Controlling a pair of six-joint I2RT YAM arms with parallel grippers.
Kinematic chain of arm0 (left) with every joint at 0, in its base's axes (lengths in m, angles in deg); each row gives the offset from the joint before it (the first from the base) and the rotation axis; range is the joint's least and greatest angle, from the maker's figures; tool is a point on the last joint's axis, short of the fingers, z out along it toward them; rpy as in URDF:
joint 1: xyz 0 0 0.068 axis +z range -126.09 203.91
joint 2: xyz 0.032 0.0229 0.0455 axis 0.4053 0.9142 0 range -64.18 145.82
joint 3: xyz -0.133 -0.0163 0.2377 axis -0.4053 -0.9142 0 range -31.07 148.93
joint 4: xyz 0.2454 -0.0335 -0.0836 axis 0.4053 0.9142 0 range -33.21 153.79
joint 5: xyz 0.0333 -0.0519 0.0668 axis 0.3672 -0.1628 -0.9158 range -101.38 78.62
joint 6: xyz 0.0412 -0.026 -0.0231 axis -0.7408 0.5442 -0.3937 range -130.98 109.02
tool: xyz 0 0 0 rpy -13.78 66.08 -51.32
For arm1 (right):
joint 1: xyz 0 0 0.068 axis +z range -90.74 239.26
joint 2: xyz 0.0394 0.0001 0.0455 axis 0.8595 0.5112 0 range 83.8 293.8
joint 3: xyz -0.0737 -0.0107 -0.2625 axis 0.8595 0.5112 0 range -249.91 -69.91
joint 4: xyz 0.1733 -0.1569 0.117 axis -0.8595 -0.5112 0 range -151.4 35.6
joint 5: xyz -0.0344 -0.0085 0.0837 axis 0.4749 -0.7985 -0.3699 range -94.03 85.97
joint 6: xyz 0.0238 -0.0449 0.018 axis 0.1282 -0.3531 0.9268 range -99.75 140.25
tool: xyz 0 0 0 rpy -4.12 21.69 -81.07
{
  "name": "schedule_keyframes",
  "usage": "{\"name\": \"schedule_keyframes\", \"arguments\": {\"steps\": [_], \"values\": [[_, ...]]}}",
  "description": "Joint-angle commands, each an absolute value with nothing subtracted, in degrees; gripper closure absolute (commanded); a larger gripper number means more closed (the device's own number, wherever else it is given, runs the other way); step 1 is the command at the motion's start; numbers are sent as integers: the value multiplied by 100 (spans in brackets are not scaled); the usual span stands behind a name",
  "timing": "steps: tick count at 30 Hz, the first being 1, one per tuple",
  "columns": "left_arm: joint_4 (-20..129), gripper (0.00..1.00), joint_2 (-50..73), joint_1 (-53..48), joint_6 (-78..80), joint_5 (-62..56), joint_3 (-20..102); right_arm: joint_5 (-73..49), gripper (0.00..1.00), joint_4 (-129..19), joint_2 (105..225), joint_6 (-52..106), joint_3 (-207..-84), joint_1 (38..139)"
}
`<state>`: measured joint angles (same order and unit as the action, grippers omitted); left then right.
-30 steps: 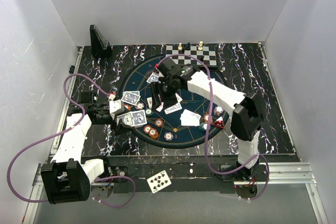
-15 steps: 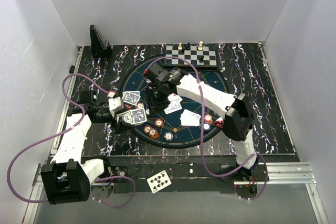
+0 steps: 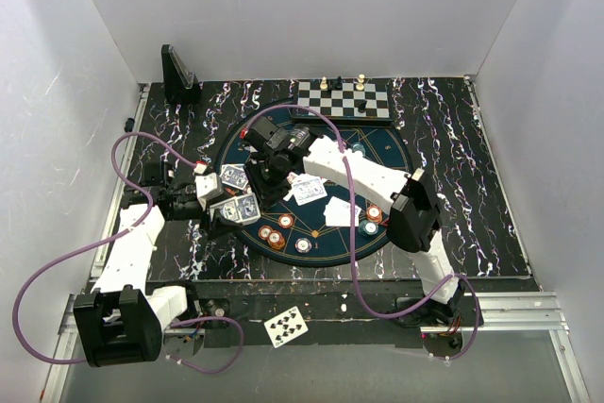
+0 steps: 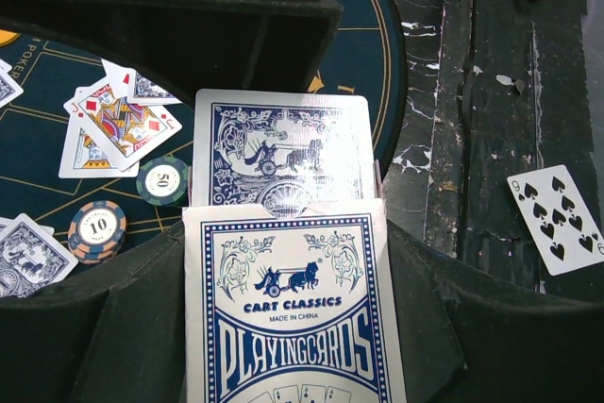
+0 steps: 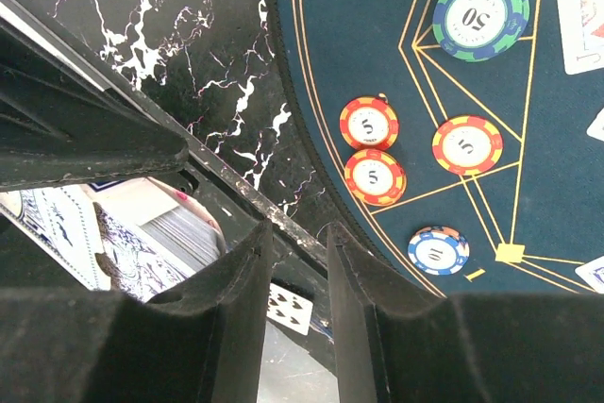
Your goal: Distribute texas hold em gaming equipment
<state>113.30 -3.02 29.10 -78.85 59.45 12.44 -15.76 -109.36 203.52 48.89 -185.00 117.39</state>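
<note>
Two arms meet over the round mat (image 3: pixel 377 153) in the top view: we see the left end effector (image 3: pixel 229 210) clenched on the card box (image 3: pixel 236 209) at the mat's left edge, and the right end effector (image 3: pixel 259 169) poised just beside it, near scattered chips (image 3: pixel 274 236) and cards (image 3: pixel 309 190). One nine of spades (image 3: pixel 286 327) lies off the worktop (image 3: pixel 491 176). From the left wrist, a blue-backed card (image 4: pixel 291 153) protrudes from the box, a 10 chip (image 4: pixel 97 226) nearby. From the right wrist, its fingers (image 5: pixel 241 304) stand slightly parted, grasping nothing, beside three 5 chips (image 5: pixel 375 176).
</note>
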Motion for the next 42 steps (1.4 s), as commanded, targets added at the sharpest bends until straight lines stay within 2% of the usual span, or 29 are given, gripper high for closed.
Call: {"name": "schedule_keyframes", "arguments": {"steps": [1,7,13,20,22,23,25,27,29,32,36,41,42], "values": [[11076,98,-292,2944,-7848,6087,1165,-1774,63,-10907,20456,4784,-18987,11832],[10997,91,-275,2944,-7795,6052,1173,-1879,62,-10898,20614,4758,-19137,11885],[10952,88,-283,2944,-7690,6008,1182,-1923,62,-11267,21088,4714,-19876,11964],[11198,84,-257,2944,-7865,5964,1243,-1660,61,-11338,21019,4705,-19622,11938],[11330,77,-257,2944,-7961,5929,1279,-1590,62,-11242,20835,4740,-19315,11894],[11461,76,-248,2944,-8092,5920,1314,-1607,62,-11154,20756,4758,-19183,11859],[11778,81,-213,2953,-8383,5946,1401,-1572,61,-11135,20641,4758,-19041,11815],[11971,93,-161,2953,-8435,5955,1489,-1458,55,-11267,20545,4723,-19041,11736],[12244,100,-108,2944,-8813,5903,1507,-1353,49,-11338,20308,4705,-18910,11596],[12472,100,-108,2962,-9243,5815,1315,-1308,39,-11127,19755,4731,-18322,11306],[12631,100,-11,2962,-10122,5429,990,-1405,37,-10881,18973,4819,-17575,10805],[12605,100,278,2971,-10335,5392,988,-1475,37,-10723,18260,4863,-16888,10313],[12614,96,349,2962,-10378,5401,1024,-1501,37,-10722,18189,4881,-16792,10242]]}}
